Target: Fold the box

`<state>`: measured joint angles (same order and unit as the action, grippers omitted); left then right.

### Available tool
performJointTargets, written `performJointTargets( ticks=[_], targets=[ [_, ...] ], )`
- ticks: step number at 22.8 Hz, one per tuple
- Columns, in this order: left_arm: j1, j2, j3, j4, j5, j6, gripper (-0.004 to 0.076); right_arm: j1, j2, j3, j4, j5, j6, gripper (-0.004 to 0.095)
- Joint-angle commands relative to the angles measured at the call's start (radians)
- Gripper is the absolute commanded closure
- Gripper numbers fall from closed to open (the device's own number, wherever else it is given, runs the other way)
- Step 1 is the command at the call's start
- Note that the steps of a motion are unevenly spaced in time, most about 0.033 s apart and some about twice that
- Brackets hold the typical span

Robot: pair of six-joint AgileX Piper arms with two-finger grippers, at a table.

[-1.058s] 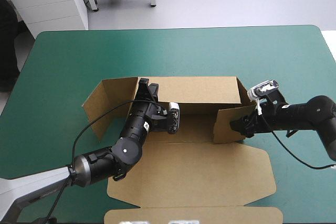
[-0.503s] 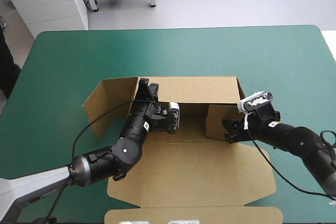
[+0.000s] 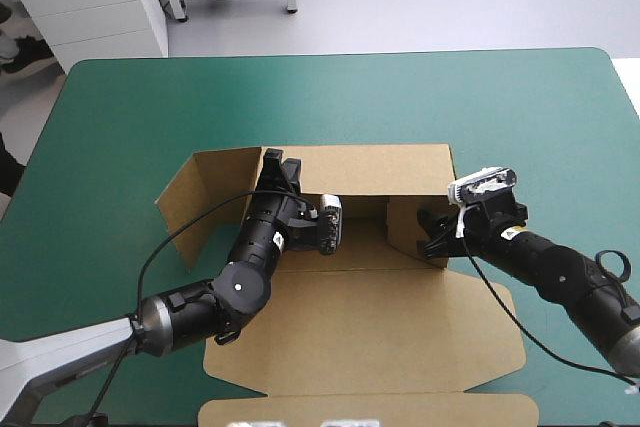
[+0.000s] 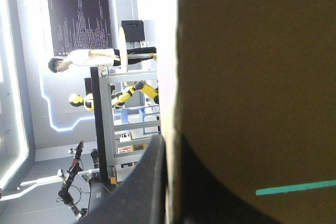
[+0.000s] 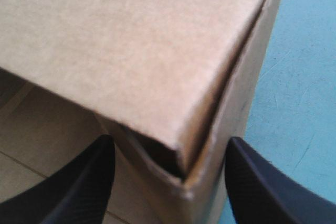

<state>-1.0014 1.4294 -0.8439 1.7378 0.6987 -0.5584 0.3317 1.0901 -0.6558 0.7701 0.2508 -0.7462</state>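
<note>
Box [image 3: 365,242], brown, lay mid-bench [image 3: 500,97] in high view: back wall [image 3: 380,167] up, lid [image 3: 370,332] flat toward robot. Left tool [image 3: 273,165] on wall's top edge; right tool [image 3: 432,237] against right end flap [image 3: 405,222], turned inward.
Left wrist view: tool clamped on board; best hold wall upright, firm.
Right wrist view: fingers [image 5: 79,187] apart, gripping nothing, flap corner [image 5: 184,179] between; push low, square to wall.

box [image 3: 400,337] near flap cut off by high view's edge, left fingers [image 4: 144,187] in plain view at its wall
</note>
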Motion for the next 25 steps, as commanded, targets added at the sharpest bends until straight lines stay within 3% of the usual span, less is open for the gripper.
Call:
performJointTargets(
  ticks=[1,2,4,10,12,15,18,25],
  targets=[
    [-0.004,-0.033,-0.017,0.04,0.022,-0.012,0.0734,0.004,-0.017,-0.025,0.018,-0.062,-0.013,0.0543],
    [-0.004,-0.033,-0.017,0.043,0.022,-0.012,0.0734,0.004,-0.017,-0.025,0.018,-0.062,-0.036,0.0734],
    [-0.004,-0.033,-0.017,0.063,0.022,-0.012,0.0734,0.004,-0.017,-0.025,0.018,-0.061,-0.065,0.0914],
    [-0.004,-0.033,-0.017,0.063,0.024,-0.012,0.0723,0.004,-0.017,-0.025,0.018,-0.069,-0.066,0.0913],
    [-0.004,-0.033,-0.017,0.063,0.024,-0.012,0.0649,0.004,-0.011,-0.025,0.018,-0.071,-0.066,0.0913],
    [-0.004,-0.033,-0.017,0.063,0.028,-0.012,0.04,0.004,0.007,-0.025,0.02,-0.084,-0.065,0.0913],
    [-0.004,-0.033,-0.017,0.063,0.049,-0.012,0.0293,0.004,0.013,-0.027,0.024,-0.105,-0.063,0.0913],
    [-0.075,-0.033,-0.017,0.063,0.152,-0.001,0.0283,0.004,0.056,-0.031,0.024,-0.207,-0.063,0.0913]
  ],
)
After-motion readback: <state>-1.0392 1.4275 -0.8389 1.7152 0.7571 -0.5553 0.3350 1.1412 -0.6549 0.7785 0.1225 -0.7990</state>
